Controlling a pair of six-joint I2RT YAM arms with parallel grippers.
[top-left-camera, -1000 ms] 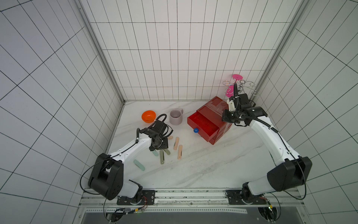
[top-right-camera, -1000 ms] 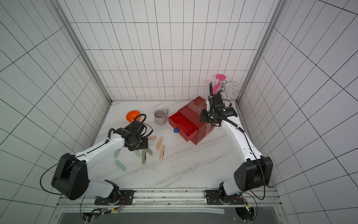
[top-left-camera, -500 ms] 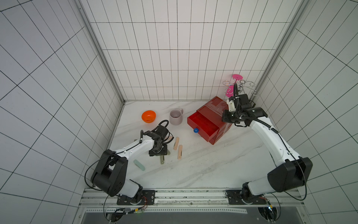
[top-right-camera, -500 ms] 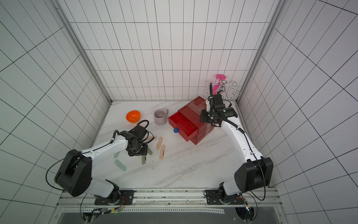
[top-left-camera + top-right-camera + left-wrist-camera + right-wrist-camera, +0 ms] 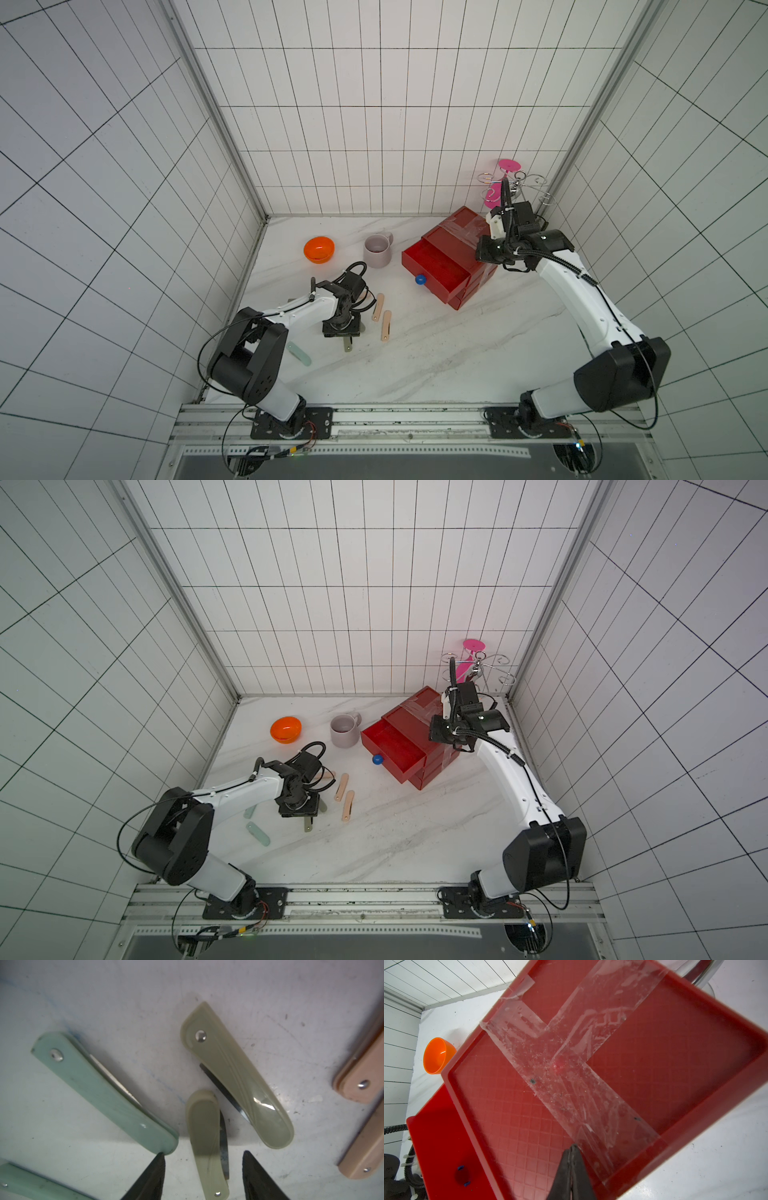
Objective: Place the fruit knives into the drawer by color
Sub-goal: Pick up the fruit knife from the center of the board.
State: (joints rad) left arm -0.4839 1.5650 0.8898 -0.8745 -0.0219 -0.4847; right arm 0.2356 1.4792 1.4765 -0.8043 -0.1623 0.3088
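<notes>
The left pincer (image 5: 203, 1154) stands partly open. Its dark fingertips (image 5: 153, 1174) sit on either side of an olive-grey knife (image 5: 204, 1140) that lies flat on the table (image 5: 270, 991). A gap shows on each side, so it grips nothing. Just past the tips lies a second olive-grey knife (image 5: 234, 1076). A mint knife (image 5: 99, 1088) ends close beside one fingertip, and two peach knives (image 5: 361, 1078) lie off to the other side. The left arm (image 5: 299, 309) reaches low across the table with its wrist pointing straight down. In both top views the wrist hides the jaws.

The right pincer (image 5: 572, 1148) is closed tight and empty, its tip at the taped top of the red chest of drawers (image 5: 675, 1053). I cannot tell whether it touches the top. The right arm (image 5: 582, 291) stretches forward from its base, with the wrist bent over the chest. The top views show the top drawer (image 5: 436, 264) pulled out, with its blue knob (image 5: 420, 279) in front.
</notes>
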